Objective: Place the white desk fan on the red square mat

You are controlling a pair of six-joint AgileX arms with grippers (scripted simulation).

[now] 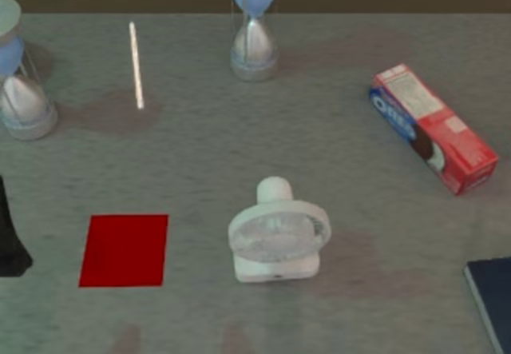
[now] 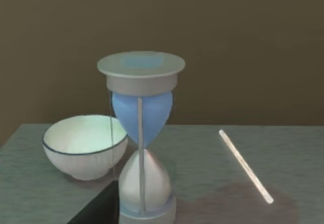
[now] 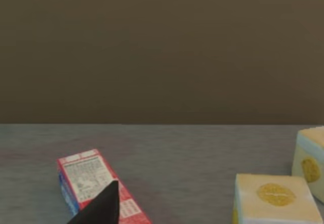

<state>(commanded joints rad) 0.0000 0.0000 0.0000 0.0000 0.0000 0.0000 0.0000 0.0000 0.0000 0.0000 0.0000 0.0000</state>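
While the white desk fan (image 1: 278,238) stands just below the middle of the top view, the red square mat (image 1: 124,250) lies flat to its left, apart from it, with bare table (image 1: 335,130) between them and nothing on the mat. Open surface also spreads above the fan toward the middle of the frame. Along the edges sit an hourglass (image 1: 254,26) at the top centre, a second hourglass (image 1: 22,74) at the upper left, a thin white stick (image 1: 136,65) beside it, an Oreo box (image 1: 432,128) at the upper right and a dark blue book (image 1: 493,294) at the lower right. The left wrist view shows a white bowl (image 2: 84,145) behind an hourglass; I cannot tell whether anything is in it. A dark part of the left arm (image 1: 11,238) shows at the left edge; whether either gripper is open or closed cannot be told.
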